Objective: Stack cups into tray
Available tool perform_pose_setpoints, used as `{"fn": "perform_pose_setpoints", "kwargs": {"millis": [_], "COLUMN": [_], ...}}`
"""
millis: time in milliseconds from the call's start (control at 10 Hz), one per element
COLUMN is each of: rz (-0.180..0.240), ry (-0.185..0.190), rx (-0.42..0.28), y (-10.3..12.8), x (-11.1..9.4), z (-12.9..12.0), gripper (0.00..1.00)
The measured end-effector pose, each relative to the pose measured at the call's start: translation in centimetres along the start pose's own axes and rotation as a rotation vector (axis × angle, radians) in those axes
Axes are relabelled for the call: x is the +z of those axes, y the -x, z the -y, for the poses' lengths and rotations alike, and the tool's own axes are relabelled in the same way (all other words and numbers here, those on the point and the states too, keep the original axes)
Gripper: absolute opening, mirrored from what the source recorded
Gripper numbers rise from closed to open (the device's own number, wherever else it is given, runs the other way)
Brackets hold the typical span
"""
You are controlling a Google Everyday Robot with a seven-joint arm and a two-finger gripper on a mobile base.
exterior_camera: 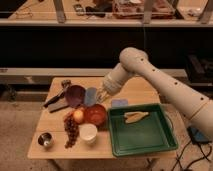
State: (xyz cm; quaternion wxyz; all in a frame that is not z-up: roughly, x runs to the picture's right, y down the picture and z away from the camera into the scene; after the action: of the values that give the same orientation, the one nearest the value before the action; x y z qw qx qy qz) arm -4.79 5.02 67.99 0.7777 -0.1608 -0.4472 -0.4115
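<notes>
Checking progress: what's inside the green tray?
One pale yellowish item, no cups; anything beneath it is hidden. The gripper is left of the tray, at the blue cup.

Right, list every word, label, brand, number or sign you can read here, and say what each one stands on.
None: no text can be read anywhere in this view.
The tray, steel cup, orange bowl and table show no lettering.
The items on the shelf behind are too blurred to read.
The end effector, shut on the pale blue-grey cup beside the purple bowl, shows no marking.
</notes>
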Motion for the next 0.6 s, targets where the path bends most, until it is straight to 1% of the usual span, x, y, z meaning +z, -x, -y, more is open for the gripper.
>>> {"fn": "perform_pose_setpoints", "kwargs": {"millis": [100,300,400,500,600], "rz": [0.014,0.041,0.06,0.075,0.087], "ry": [0.017,0.048,0.069,0.082,0.094], "rx": [-0.07,-0.183,-0.265,-0.33,-0.372], "y": [2.4,6.4,9.4,11.7,13.4], "x": [1.6,4.6,6.8,8.6,10.1], "z": [1.5,3.6,4.9,6.1,7.0], "gripper": [0.0,0.0,0.0,0.0,0.0]}}
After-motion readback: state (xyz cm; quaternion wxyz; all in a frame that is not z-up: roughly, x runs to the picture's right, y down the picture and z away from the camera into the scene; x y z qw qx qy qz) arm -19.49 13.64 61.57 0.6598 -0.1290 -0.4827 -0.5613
